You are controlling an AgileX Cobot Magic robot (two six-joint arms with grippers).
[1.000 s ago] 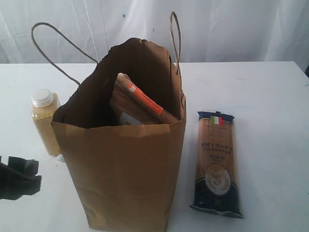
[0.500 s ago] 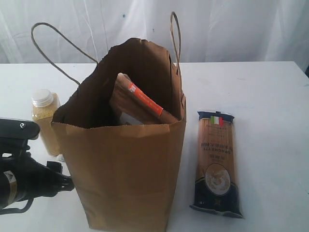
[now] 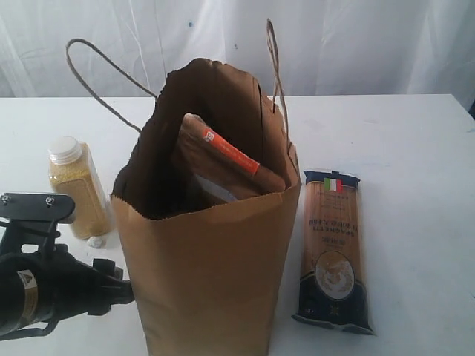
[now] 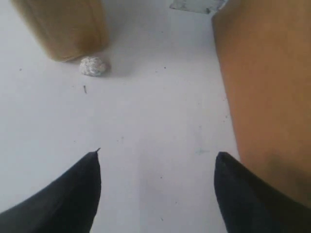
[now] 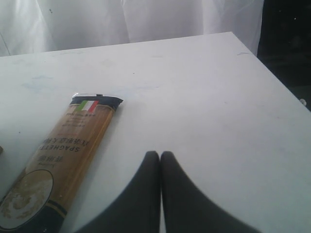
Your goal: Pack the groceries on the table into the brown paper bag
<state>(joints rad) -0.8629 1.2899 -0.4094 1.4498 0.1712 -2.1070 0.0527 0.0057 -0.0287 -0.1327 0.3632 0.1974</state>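
The brown paper bag [image 3: 211, 274] stands upright mid-table, its handles up. Inside it leans the brown orange-labelled pouch [image 3: 230, 156], with something white [image 3: 215, 189] under it. The yellow-grain bottle with a white cap [image 3: 74, 185] stands on the table left of the bag. The dark-blue spaghetti packet [image 3: 332, 248] lies flat to the bag's right. My left gripper [image 3: 122, 291] is low at the bag's left side, open and empty [image 4: 158, 158], one finger [image 4: 252, 194] against the bag wall [image 4: 267, 82]. My right gripper [image 5: 160, 154] is shut and empty beside the spaghetti packet [image 5: 63, 155].
A small crumpled white scrap [image 3: 96, 241] lies by the bottle's base [image 4: 63, 29]. A pale blue-white edge [image 4: 194, 4] shows beyond the bag. A white curtain hangs behind the table [image 3: 415, 148]. The table's corner and a dark drop-off [image 5: 286, 53] lie past the right gripper.
My left arm has come in from the lower left up to the bag's side. The bag has shifted to the right, and more of the bottle shows.
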